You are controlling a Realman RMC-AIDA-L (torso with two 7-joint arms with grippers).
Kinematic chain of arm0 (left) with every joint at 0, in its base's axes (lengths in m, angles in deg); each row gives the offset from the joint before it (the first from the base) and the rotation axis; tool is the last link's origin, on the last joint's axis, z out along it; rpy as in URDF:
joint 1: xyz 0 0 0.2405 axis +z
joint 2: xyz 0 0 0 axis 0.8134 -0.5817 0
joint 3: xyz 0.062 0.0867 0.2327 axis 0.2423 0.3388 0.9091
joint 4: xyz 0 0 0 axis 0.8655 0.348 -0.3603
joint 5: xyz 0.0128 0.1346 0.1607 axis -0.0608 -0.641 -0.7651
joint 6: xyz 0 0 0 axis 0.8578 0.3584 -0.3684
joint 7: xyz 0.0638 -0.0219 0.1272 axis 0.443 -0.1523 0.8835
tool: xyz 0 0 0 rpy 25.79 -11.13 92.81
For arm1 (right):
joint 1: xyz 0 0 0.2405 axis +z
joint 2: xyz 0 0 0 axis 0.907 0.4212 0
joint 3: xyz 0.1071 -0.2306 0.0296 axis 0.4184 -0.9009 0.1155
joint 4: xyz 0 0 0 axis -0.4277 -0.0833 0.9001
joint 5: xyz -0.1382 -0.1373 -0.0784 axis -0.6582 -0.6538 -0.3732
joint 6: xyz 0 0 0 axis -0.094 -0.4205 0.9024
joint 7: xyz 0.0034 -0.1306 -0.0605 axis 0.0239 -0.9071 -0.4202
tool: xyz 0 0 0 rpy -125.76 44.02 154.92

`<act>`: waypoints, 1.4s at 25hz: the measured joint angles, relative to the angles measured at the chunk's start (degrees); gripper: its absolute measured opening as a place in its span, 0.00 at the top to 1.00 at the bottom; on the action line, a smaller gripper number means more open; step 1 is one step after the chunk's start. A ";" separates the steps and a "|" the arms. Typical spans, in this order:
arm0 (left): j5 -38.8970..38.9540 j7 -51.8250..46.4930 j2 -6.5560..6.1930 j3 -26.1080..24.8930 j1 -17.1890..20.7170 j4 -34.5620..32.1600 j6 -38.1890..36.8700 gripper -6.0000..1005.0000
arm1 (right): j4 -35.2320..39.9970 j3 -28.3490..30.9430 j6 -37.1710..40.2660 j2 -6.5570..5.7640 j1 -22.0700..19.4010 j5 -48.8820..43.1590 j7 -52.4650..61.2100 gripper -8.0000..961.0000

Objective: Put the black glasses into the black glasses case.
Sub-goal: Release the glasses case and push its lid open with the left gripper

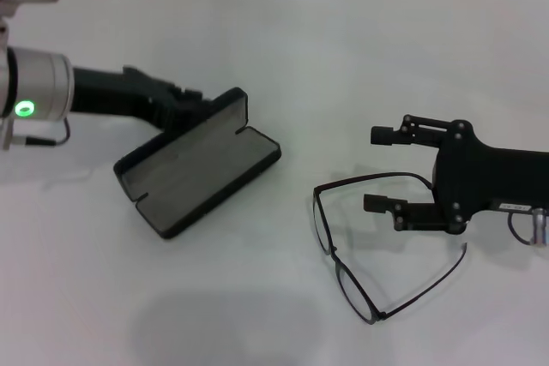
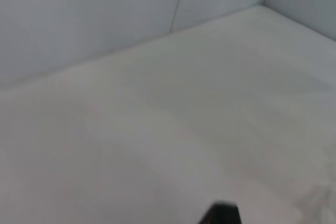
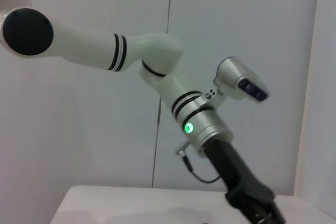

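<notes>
black on white is nearly all there is here: the black glasses case (image 1: 199,165) lies opened on the white desk (image 1: 343,57), its grey lining facing up, and the black glasses (image 1: 364,250) lie unfolded on the desk, well apart from the case toward the robot's right, with both temple arms spread out. the step in hand, as i judge it, is the left gripper's handling of the case; the glasses are not yet picked up and nothing is in the case. the right gripper (image 1: 383,169) is well above the desk near the glasses, its two fingers spread wide and released, holding nothing. one temple arm runs well below the fingers; no finger touches the wire. the left gripper (image 1: 190,109) is at the far edge of the case, at the raised lid, and seems to steady it or keep it open, but its fingers are hidden behind the lid, so i cannot tell if it is clenched on the case or only resting against it. the left wrist view gives only bare desk and a small dark tip; the right wrist view gives the left arm but not the glasses. the next move probably calls for a careful closing on the thin frame, because the wire is slim and lies flat and could slip, then a lift and a carry across to the open case.
</notes>
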 joint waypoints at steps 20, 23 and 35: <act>-7.28 -2.39 0.09 4.03 -8.36 -2.50 -0.39 0.78 | -0.49 0.30 0.05 1.06 -1.68 0.48 -2.12 0.21; -9.48 -3.72 0.29 4.17 -7.33 -3.56 -2.49 0.66 | -0.50 1.17 0.03 0.99 -1.54 0.33 -2.12 0.21; -12.84 -4.58 0.79 4.34 -5.63 -4.72 -5.58 0.46 | -0.46 1.59 -0.81 0.79 -0.42 0.11 -2.10 0.21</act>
